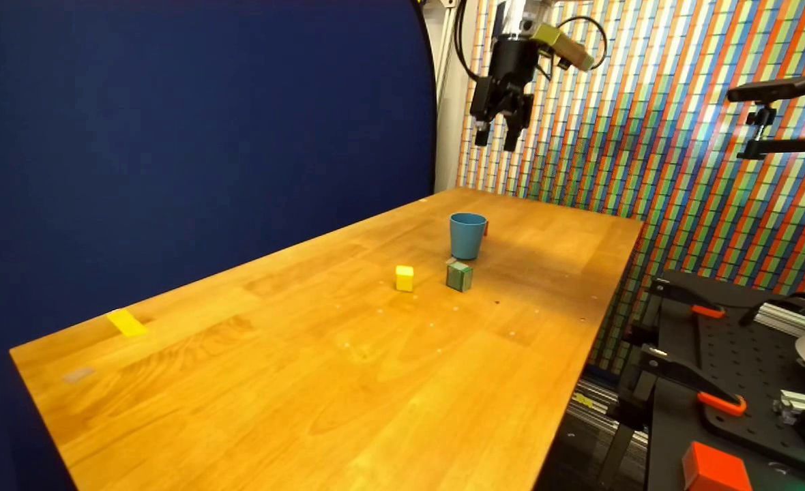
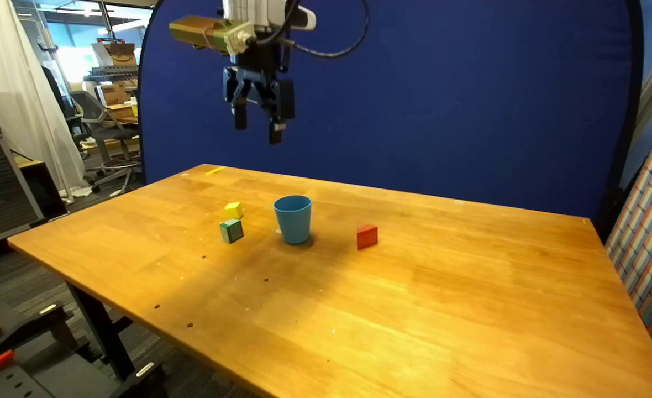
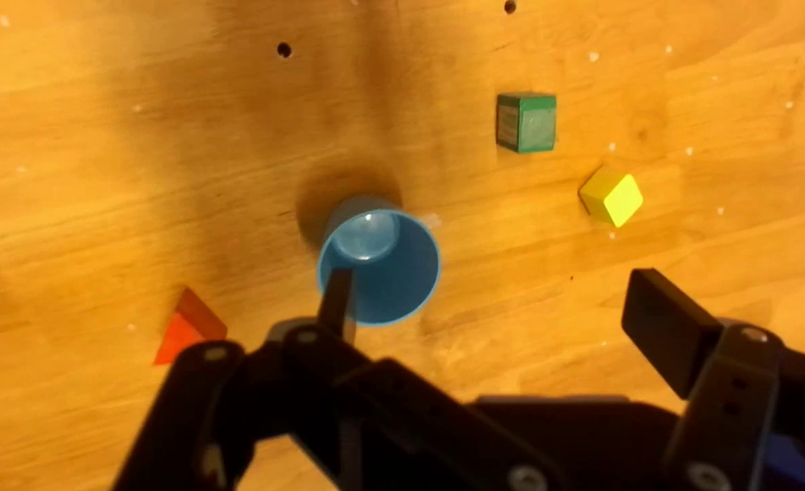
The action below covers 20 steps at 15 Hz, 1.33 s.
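Claw (image 2: 257, 126) fingers wide apart, gripping nothing, high above wooden tabletop (image 2: 469, 309). I'd say nothing's done, all handling left. Count: one round blue plastic-looking cup (image 2: 294, 224), well below claw; one green pale-faced cube (image 2: 231, 231), one yellow cube (image 2: 233, 210), below, off one side; one red triangular block (image 2: 367, 236), below, off opposite side.

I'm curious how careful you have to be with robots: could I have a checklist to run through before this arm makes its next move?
1. Gripper open and holding nothing: ok.
2. Blue cup standing upright: ok.
3. Cup empty: ok where visible; a finger hides part in the wrist view.
4. Green block and yellow block apart: ok.
5. Red block not touching the cup: ok.
6. Gripper down at block height: not ok; it hangs above the table.
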Tool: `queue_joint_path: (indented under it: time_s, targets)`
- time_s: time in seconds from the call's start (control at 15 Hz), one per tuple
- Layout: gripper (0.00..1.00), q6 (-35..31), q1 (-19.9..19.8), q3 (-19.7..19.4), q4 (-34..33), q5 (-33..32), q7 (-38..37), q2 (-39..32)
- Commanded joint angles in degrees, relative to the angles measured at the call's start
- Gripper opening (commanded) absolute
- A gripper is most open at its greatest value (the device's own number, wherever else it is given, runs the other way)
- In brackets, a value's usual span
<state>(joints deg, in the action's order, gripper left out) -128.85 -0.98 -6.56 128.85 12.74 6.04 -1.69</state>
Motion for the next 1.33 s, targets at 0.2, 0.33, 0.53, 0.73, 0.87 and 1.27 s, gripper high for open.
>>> queue_joint_path:
  time_s: [0.2, 0.33, 0.53, 0.73, 0.87, 1.27]
  targets:
    - [1.00, 1.3, -0.4, 6.2, -12.5, 0.9, 2.9, -15.9]
    - [1.00, 2.5, -1.1, 7.3, -15.2, 1.1, 3.7, -19.2]
    - [1.00, 3.6, -1.8, 8.4, -17.9, 1.4, 4.7, -23.3]
    - [1.00, 4.8, -2.1, 9.8, -20.1, 1.7, 6.1, -26.9]
    - [1.00, 5.7, -2.2, 11.1, -21.5, 2.1, 7.0, -29.0]
    - [1.00, 6.9, -1.8, 14.6, -24.0, 2.9, 8.7, -33.2]
